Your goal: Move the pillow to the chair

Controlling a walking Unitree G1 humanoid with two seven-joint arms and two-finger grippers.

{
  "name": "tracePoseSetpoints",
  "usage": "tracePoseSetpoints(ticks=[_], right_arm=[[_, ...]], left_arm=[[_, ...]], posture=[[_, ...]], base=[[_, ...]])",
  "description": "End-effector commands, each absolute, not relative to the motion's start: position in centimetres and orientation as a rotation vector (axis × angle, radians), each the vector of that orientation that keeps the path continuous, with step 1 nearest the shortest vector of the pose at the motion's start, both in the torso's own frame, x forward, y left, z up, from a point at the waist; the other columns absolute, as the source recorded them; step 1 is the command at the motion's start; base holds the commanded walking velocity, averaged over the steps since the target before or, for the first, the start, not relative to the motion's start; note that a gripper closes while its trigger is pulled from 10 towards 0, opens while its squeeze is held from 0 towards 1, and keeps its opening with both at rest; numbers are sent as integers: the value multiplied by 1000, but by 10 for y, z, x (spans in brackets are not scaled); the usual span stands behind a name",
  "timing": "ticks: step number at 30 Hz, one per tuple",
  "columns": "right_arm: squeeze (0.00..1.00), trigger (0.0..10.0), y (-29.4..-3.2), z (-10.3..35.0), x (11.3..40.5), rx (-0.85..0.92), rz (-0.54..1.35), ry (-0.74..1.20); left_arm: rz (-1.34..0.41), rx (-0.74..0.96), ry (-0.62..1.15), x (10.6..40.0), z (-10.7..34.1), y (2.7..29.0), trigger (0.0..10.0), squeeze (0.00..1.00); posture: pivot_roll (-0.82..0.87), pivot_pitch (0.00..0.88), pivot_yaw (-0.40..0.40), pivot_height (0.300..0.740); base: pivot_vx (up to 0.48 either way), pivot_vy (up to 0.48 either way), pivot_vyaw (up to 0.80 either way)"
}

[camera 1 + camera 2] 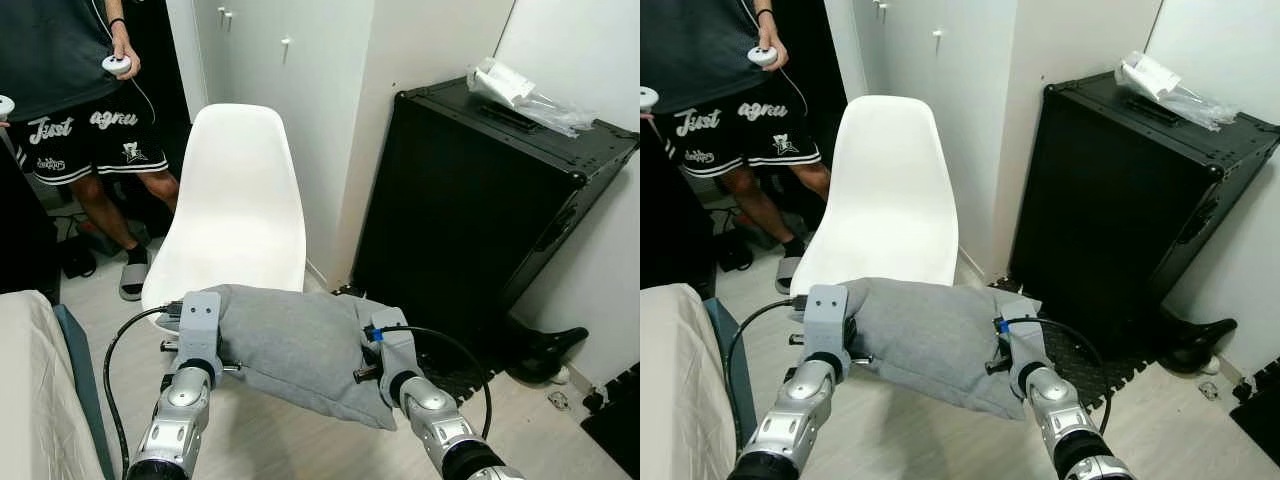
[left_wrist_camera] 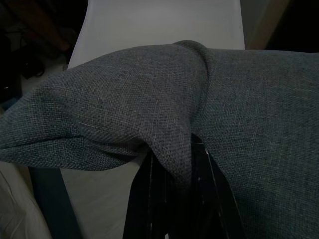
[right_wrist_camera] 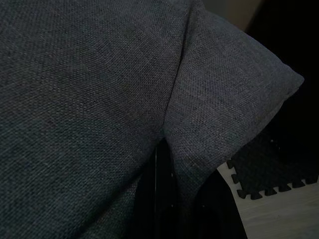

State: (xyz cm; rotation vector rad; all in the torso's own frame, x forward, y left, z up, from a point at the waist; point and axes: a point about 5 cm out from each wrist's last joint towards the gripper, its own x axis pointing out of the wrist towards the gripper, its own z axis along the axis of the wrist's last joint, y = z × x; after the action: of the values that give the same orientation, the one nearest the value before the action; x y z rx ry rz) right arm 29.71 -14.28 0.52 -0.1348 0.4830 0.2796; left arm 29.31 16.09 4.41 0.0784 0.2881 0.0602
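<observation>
A grey fabric pillow [image 1: 295,345] hangs in the air between my two arms, just in front of the white chair [image 1: 240,190]. My left gripper [image 2: 174,184] is shut on a fold at the pillow's left edge, and its black fingers [image 2: 142,199] pinch the cloth. My right gripper [image 3: 167,199] is shut on a crease at the pillow's right edge. The pillow's far edge reaches the front rim of the chair seat [image 1: 170,290]. The chair's seat and back are bare.
A person [image 1: 75,100] holding controllers stands at the back left beside the chair. A black case [image 1: 480,200] with a plastic bag [image 1: 525,90] on top stands to the right. A beige bed edge [image 1: 30,390] lies at lower left. Black foam mat tiles [image 3: 264,174] lie on the floor.
</observation>
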Motion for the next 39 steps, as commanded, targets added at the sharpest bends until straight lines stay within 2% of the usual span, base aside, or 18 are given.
tracePoseSetpoints(ticks=[1, 3, 6, 7, 15, 17, 18, 22, 23, 30, 39], right_arm=[[0, 10000, -143, 5, 296, -150, 281, 466], [0, 10000, -140, 5, 296, -136, 274, 462], [0, 10000, -139, 4, 295, -122, 263, 459], [0, 10000, -136, 3, 294, -113, 257, 460], [0, 10000, -135, 0, 290, -101, 248, 458], [0, 10000, -137, 0, 289, -106, 249, 460], [0, 10000, -143, 1, 290, -130, 263, 461], [0, 10000, -148, 6, 295, -164, 287, 458], [0, 10000, -150, 10, 300, -186, 307, 454], [0, 10000, -144, 16, 307, -206, 342, 449], [0, 10000, -130, 5, 296, -141, 318, 455]], left_arm=[[58, 98, 263, 293, 48, 165, 10000, 0], [51, 116, 264, 293, 49, 169, 10000, 0], [45, 129, 264, 293, 50, 171, 10000, 0], [36, 140, 264, 294, 51, 174, 10000, 0], [23, 151, 265, 297, 53, 174, 10000, 0], [26, 144, 263, 298, 53, 172, 10000, 0], [39, 120, 264, 296, 50, 167, 10000, 0], [59, 92, 267, 292, 46, 162, 10000, 0], [82, 75, 271, 288, 43, 161, 10000, 0], [120, 65, 271, 283, 41, 165, 10000, 0], [69, 133, 265, 290, 49, 173, 10000, 0]], posture=[[-6, 72, -32, 740], [12, 80, -5, 740], [12, 80, -5, 740], [18, 71, 26, 740], [11, 68, 31, 740], [2, 69, 19, 740], [-16, 62, -22, 740], [-22, 58, -59, 740], [-15, 54, -93, 740], [-9, 60, -113, 740], [25, 60, -17, 740]], base=[[0, 0, 0], [0, 0, 0], [0, 0, 0], [0, 0, 0], [0, 0, 0], [0, 0, 0], [0, 0, 0], [0, 0, 0], [0, 0, 0], [0, 0, 0], [0, 0, 0]])
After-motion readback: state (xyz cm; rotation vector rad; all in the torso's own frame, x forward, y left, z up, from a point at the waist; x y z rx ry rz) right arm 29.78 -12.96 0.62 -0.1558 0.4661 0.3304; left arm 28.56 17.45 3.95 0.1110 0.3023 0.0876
